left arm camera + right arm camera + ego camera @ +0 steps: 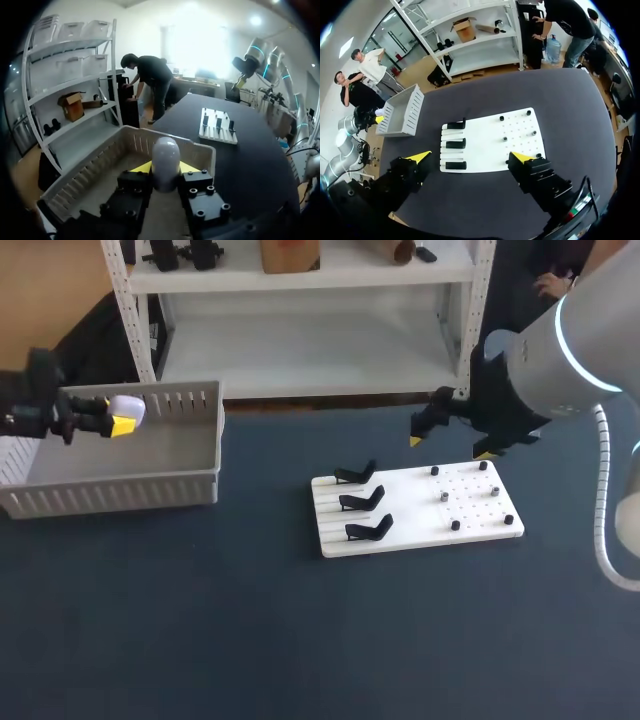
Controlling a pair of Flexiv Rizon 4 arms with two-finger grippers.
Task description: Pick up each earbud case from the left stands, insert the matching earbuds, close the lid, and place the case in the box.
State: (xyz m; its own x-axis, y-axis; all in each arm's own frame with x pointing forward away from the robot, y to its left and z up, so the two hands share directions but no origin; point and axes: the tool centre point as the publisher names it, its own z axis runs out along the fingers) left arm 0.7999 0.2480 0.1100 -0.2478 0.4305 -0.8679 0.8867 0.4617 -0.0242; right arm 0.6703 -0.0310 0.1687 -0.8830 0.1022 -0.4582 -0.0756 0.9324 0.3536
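Note:
A white, closed earbud case [127, 412] is held over the left part of the grey slatted box [110, 495], with my left gripper [122, 420] shut on it. In the left wrist view the case [166, 159] stands upright between the yellow tips, above the box [100, 165]. Three black stands [362, 502] on the white board [420, 515] are empty. Small dark and grey pieces [444, 496] dot the board's right half. My right gripper [450, 438] hangs open above the board's far edge. In its wrist view the right gripper [470, 157] holds nothing over the board [490, 140].
The box stands at the table's back left, close to a white shelf unit behind the table. The board lies right of the middle. Dark blue table surface [250, 640] spreads in front of both.

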